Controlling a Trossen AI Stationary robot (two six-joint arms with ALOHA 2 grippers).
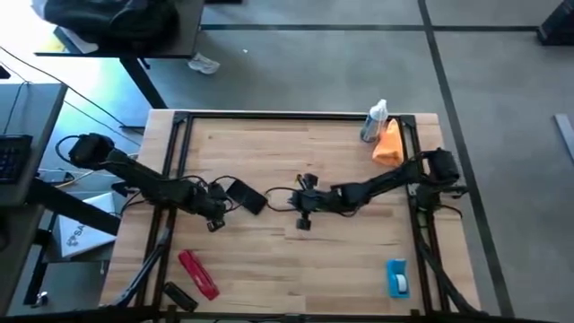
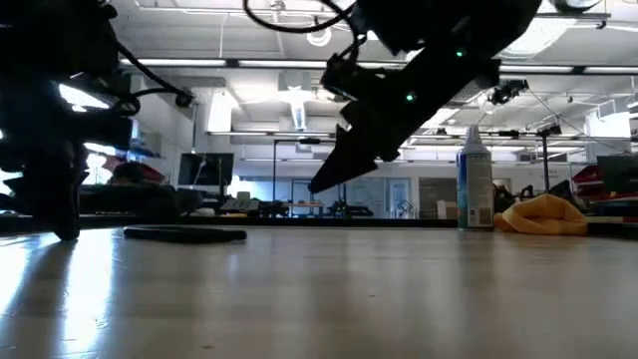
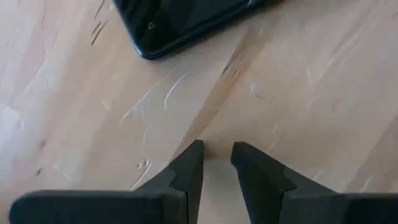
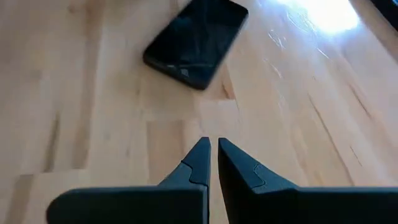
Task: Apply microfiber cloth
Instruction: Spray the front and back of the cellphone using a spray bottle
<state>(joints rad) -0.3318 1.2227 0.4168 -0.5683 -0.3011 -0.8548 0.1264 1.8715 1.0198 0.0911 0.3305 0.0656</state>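
Jaws empty; spray bottle (image 1: pixel 374 122) beside microfiber cloth (image 1: pixel 388 144).

Even daylight on the table (image 1: pixel 269 269), window glare bleaching the high view's far left corner and the wood in the right wrist view, ceiling lights (image 2: pixel 299 105) backlighting silhouetted arms, low-view foreground blurred.

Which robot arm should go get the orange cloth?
Probably the right arm. The microfiber cloth lies at the table's far right edge beside the spray bottle, near that arm's base. The right hand is empty; the left hand is farther away.
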